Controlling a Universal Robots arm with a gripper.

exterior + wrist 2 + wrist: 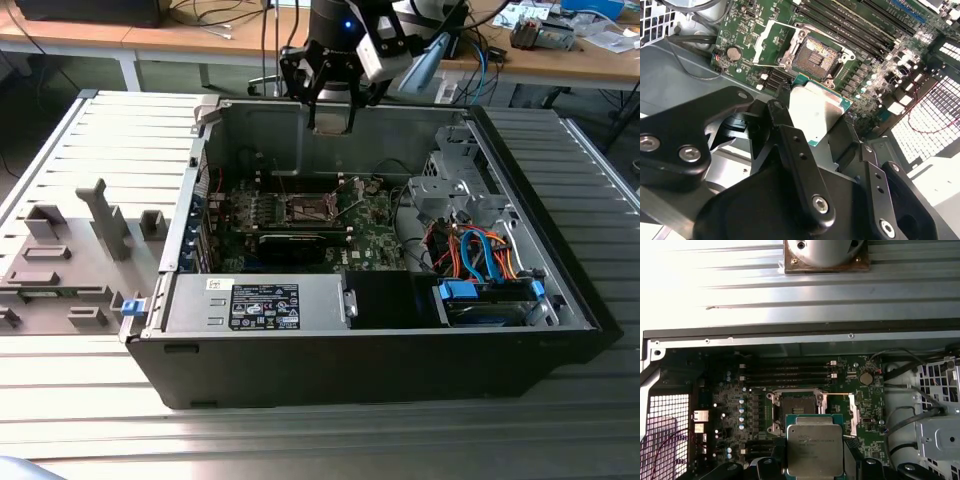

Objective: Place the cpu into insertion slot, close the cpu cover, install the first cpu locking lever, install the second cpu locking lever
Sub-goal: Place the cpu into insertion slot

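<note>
so the gripper (817,137) has the chip (815,110) pinched between its 2 fingers (782,125) — socket (815,56) sits below, just past the chip's leading edge

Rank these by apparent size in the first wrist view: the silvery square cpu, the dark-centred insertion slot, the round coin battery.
Largest: silvery square cpu, though nearness to the camera inflates it.
Then: dark-centred square insertion slot.
Smallest: round silver coin battery.

Second wrist view: cpu (817,112) lower part hidden behind claw (810,122). First wrist view: cpu covers insertion slot (796,402) edge.
</note>
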